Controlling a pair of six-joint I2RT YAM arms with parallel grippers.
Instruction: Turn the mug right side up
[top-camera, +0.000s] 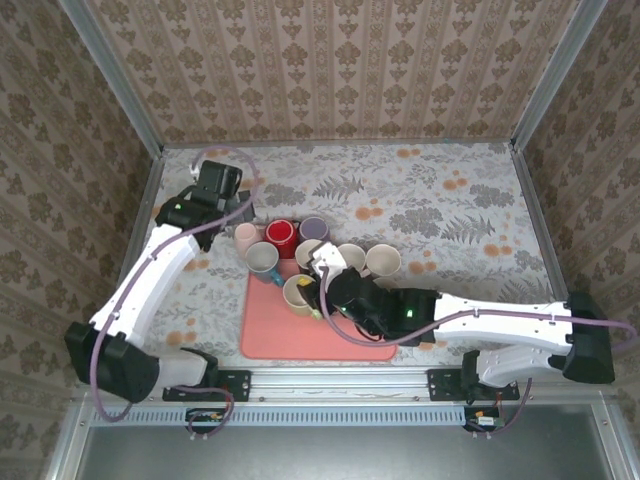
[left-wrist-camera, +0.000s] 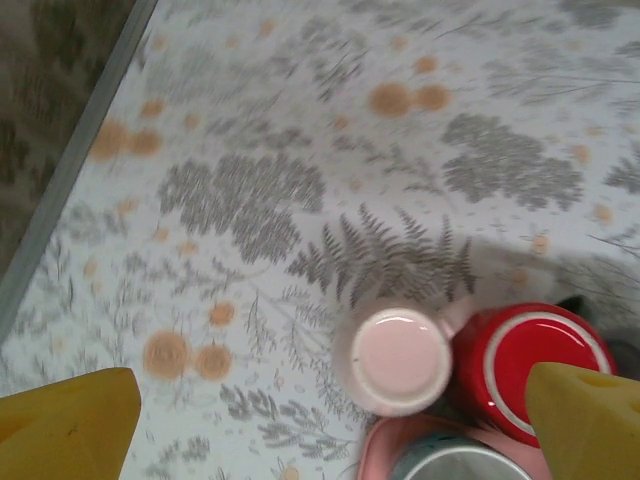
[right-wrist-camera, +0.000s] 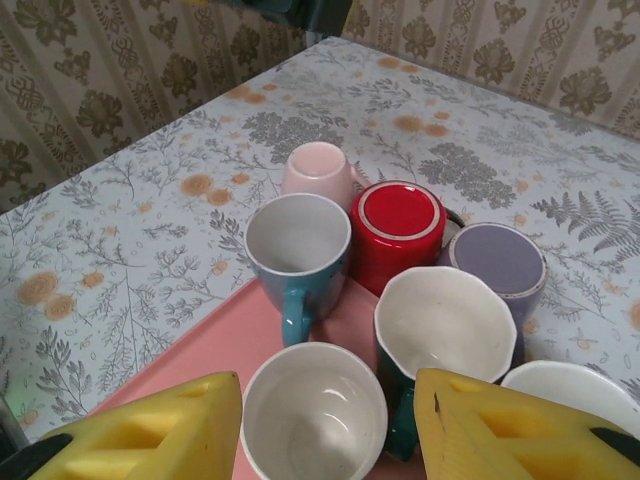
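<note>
1. The cream ceramic mug (right-wrist-camera: 313, 415) stands right side up, mouth open to the ceiling, on the pink rectangular tray (top-camera: 300, 335) at the near edge of the mug cluster.
2. It sits below the 2 yellow fingers of the right gripper (right-wrist-camera: 328, 395). The jaws are part open above its rim and do not appear to clamp it.
3. The right arm stretches low from its base at the near right, leftward along the near side of the floral-patterned table (top-camera: 450, 200), with its wrist over the tray.
4. Just beyond the cream mug stand an upright blue-grey mug with a teal handle (right-wrist-camera: 297, 245) and an upright white mug with a wavy rim (right-wrist-camera: 443, 322).
5. Farther off, a pale pink mug (right-wrist-camera: 320, 170), a red mug (right-wrist-camera: 398, 225) and a lilac mug (right-wrist-camera: 497, 258) are bottom-up.
6. The left arm reaches from the near left to the far left. The left gripper (left-wrist-camera: 330, 380) slants down over the table, beyond and to the left of the pale pink mug, jaws wide apart and holding nothing.
</note>
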